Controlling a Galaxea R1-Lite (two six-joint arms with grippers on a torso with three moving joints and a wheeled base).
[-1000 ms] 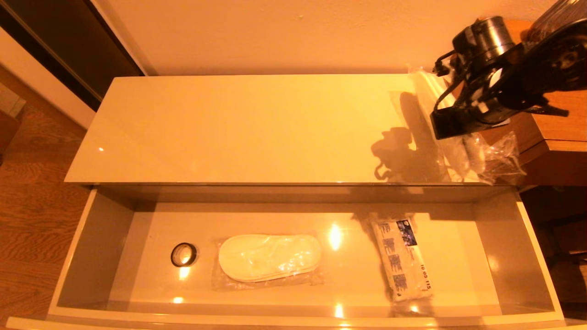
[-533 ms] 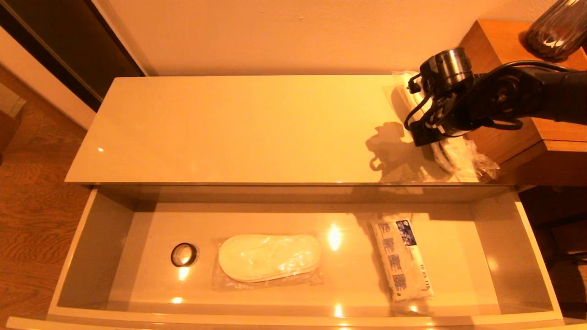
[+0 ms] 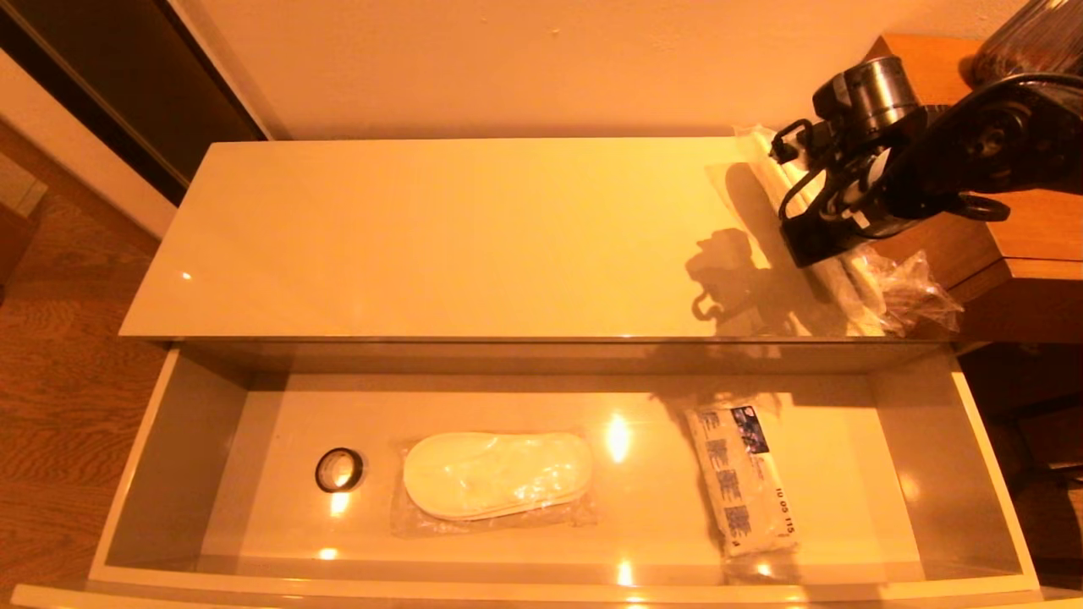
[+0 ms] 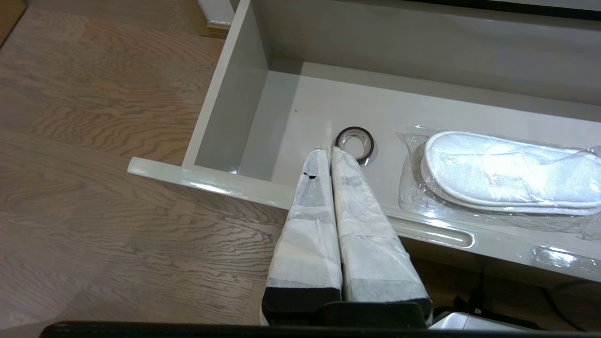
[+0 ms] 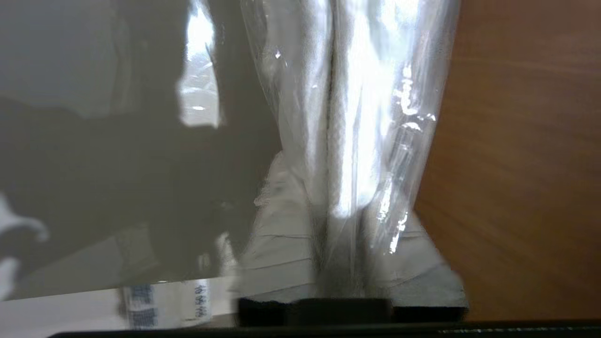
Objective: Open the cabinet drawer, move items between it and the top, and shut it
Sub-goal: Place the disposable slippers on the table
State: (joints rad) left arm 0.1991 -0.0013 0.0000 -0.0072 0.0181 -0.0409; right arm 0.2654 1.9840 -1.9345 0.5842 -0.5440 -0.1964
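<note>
The cabinet drawer stands pulled out. Inside it lie a black tape ring, white slippers in a clear bag and a white packet with blue print. Over the right end of the cream top, my right gripper is shut on a second clear bag of slippers, which hangs down onto the top's right edge. The right wrist view shows that bag running between the fingers. My left gripper is shut and empty above the drawer's front rim, near the tape ring.
A taller brown wooden cabinet with a dark vase stands just right of the held bag. A wall runs behind the top. Wooden floor lies left of the drawer.
My right arm, holding the slipper bag, dipped down and left over the top, then moved back up and to the right. The things in the drawer have not moved.
</note>
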